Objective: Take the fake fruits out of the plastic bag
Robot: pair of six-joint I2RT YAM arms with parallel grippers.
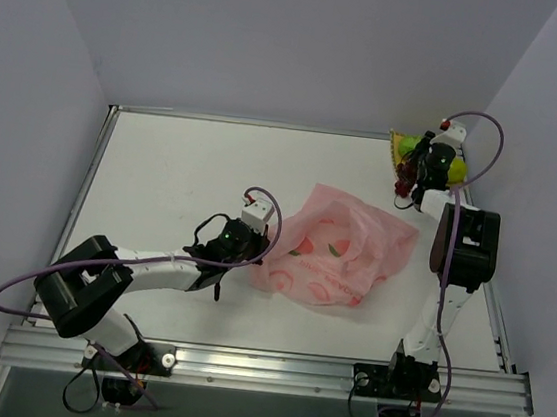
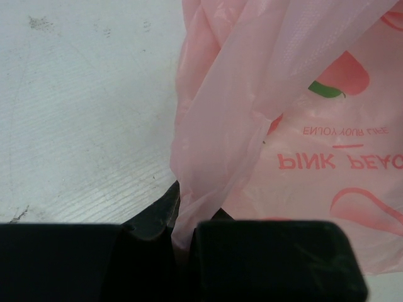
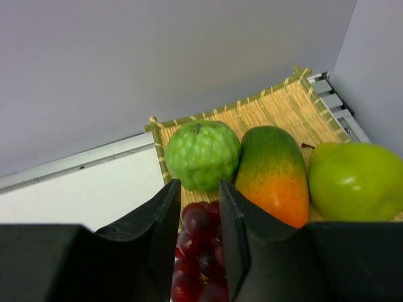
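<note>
The pink plastic bag (image 1: 339, 251) printed with peaches lies crumpled mid-table. My left gripper (image 1: 255, 253) is shut on a gathered fold at its left edge; in the left wrist view the fold of the bag (image 2: 283, 94) runs down between the fingers of that gripper (image 2: 182, 233). At the far right corner my right gripper (image 1: 409, 179) holds its jaws close around the dark red grape bunch (image 3: 200, 251), which hangs at the yellow woven mat (image 3: 289, 110). On the mat lie a bumpy green fruit (image 3: 201, 154), an orange-green mango (image 3: 274, 173) and a smooth green fruit (image 3: 356, 179).
The mat (image 1: 396, 149) sits in the far right corner against the back and right walls. A raised metal rail (image 1: 260, 368) runs along the table's near edge between the arm bases. White tabletop (image 1: 182, 167) lies left of the bag.
</note>
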